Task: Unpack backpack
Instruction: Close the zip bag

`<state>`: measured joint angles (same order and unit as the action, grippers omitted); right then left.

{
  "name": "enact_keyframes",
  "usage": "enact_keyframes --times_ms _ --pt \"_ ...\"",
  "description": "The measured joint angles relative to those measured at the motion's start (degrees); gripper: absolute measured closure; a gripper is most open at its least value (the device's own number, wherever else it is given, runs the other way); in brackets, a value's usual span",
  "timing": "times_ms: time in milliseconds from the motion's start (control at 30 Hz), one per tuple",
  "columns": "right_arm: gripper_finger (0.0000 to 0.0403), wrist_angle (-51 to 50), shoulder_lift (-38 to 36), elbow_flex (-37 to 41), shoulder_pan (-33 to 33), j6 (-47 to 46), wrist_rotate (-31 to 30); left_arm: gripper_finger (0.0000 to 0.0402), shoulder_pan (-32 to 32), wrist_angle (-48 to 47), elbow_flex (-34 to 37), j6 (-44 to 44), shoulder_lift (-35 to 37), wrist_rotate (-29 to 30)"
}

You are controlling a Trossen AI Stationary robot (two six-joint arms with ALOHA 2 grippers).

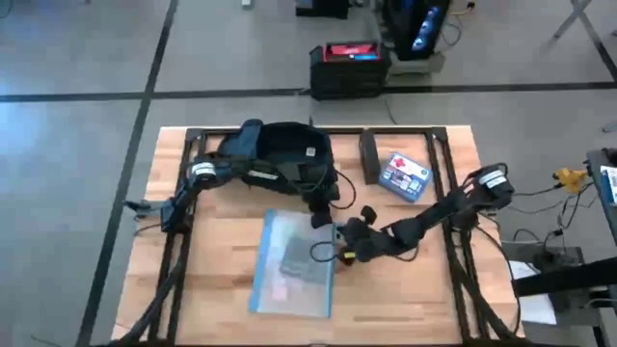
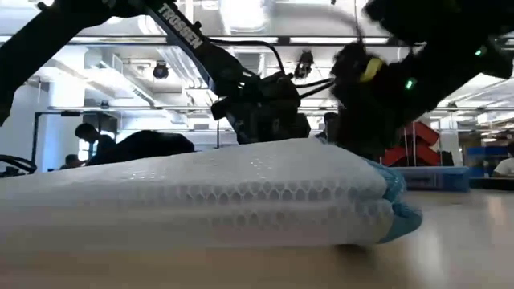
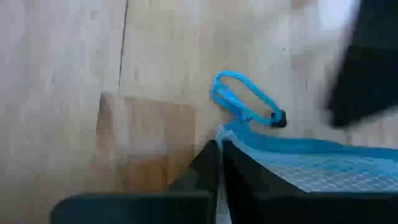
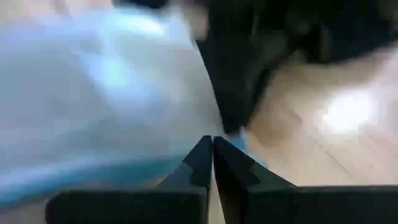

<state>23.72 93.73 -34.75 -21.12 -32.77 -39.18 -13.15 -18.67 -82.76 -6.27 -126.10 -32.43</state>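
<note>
Backpack (image 1: 280, 154): soft and floppy, we judge; we'd grasp its rim, behind our left gripper (image 1: 321, 214).
Left gripper: pinching the mesh pouch (image 1: 294, 262) corner.
Right gripper (image 1: 339, 241): pressed together, beside the pouch.

Left claw (image 1: 322, 218) closed, arm reaching inward; right claw (image 1: 339, 249) closed, arm stretched inward, low.

The dark navy soft fabric backpack (image 1: 280, 154) lies at twelve o'clock on the wooden table (image 1: 222, 260); the clear mesh pouch (image 1: 294, 262) at six; the small blue-white box (image 1: 405, 176) at two.
</note>
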Motion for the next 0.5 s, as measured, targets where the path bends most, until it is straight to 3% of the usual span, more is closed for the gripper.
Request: enact_keyframes --times_ms 167,500 --pt "0.0403 4.7 -0.7 6.0 3.1 -3.7 0.6 0.0402 0.0 0.1 0.0 0.0 0.0 0.1" --pt "0.0403 5.3 7.6 0.5 4.3 -1.6 3.9 0.0402 -0.2 0.6 0.1 -0.4 0.0 0.2"
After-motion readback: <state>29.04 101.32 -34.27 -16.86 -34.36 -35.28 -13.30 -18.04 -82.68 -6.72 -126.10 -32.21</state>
